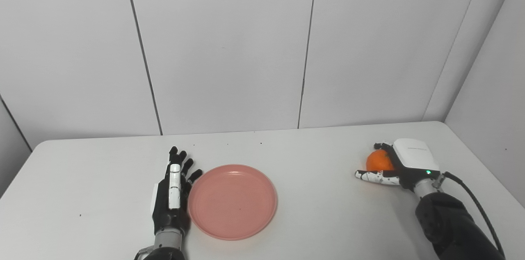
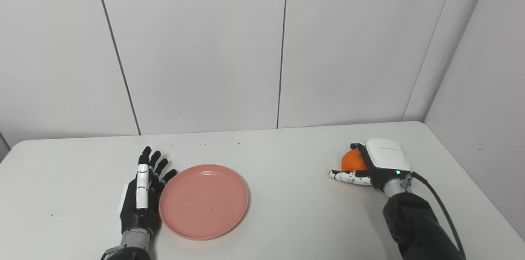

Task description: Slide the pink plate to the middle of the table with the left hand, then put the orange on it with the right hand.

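**Left hand flat beside the plate, right hand wrapped on the orange**

Left hand (image 1: 172, 192) lies on its edge on the white table (image 1: 320, 215), fingers straight and a little fanned, holding nothing; its palm side touches the left rim of the pink plate (image 1: 232, 201). That plate is round, shallow, plain salmon-pink with a raised lip and nothing on it, and it sits a little left of the table's middle, toward the near edge.

Right hand (image 1: 400, 165), white-backed with a small green light near the wrist, is far off on the table's right side. Its fingers curl over the orange (image 1: 378, 160) from behind while the thumb stretches along the table below it. Whether the fruit rests on the table or is raised cannot be told. Only the left part of the small, bright orange shows past the hand.

One plate, one orange, two hands.

Both views give nearly the same scene. The left eye view shows a strip of side wall at its left edge, while the right eye view shows more of the right-hand wall.
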